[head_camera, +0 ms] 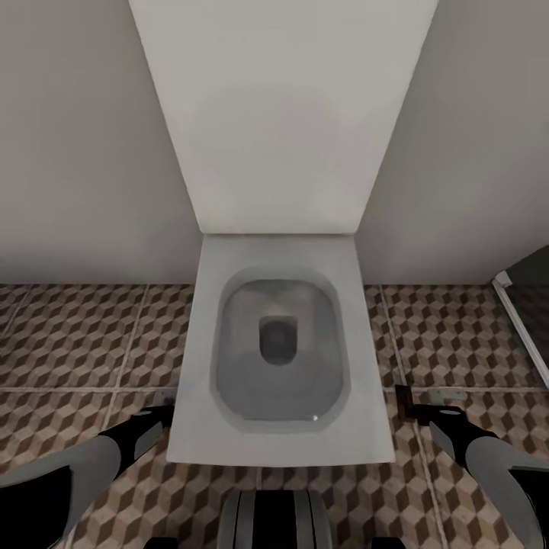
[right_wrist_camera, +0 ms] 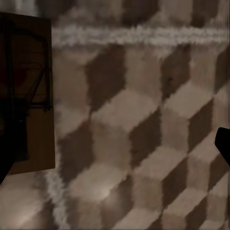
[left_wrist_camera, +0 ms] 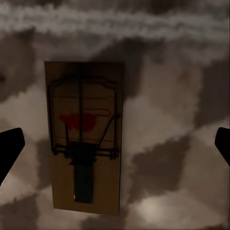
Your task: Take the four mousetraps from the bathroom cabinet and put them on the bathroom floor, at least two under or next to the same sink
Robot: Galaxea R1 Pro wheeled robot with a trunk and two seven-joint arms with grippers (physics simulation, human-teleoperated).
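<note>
A: Tiled floor (head_camera: 69,335), cube print in brown, beige, grey, pale grout lines. Grey wall (head_camera: 84,152) behind. White toilet (head_camera: 278,358) dead centre, lid up against the wall, bowl open.

B: Room to move?

A: Bare tile strip on each side of the toilet, wall closes the back. Far right there's a pale frame edge (head_camera: 522,328) with something dark beyond it, cutting into that side.

B: Left arm?

A: Left gripper (left_wrist_camera: 115,146) is low, next to the toilet's front left corner. Wrist camera looks straight down at a mousetrap (left_wrist_camera: 85,136) lying flat on the tile: tan wood, dark wire bar, red mark. Jaws are spread wide, a dark fingertip (left_wrist_camera: 9,148) at each edge of the wrist picture, nothing between them but the trap and floor. Can't tell whether they touch it.

B: Right arm?

A: Right gripper (right_wrist_camera: 115,153) is low by the toilet's front right corner. A second mousetrap (head_camera: 405,404) lies flat on the tile just beside it, near a grout line. Wrist view has it off to one side, partly cut by the frame. Jaws apart too, holding nothing.

B: Sink, cabinet?

A: Can't place either from these.
</note>
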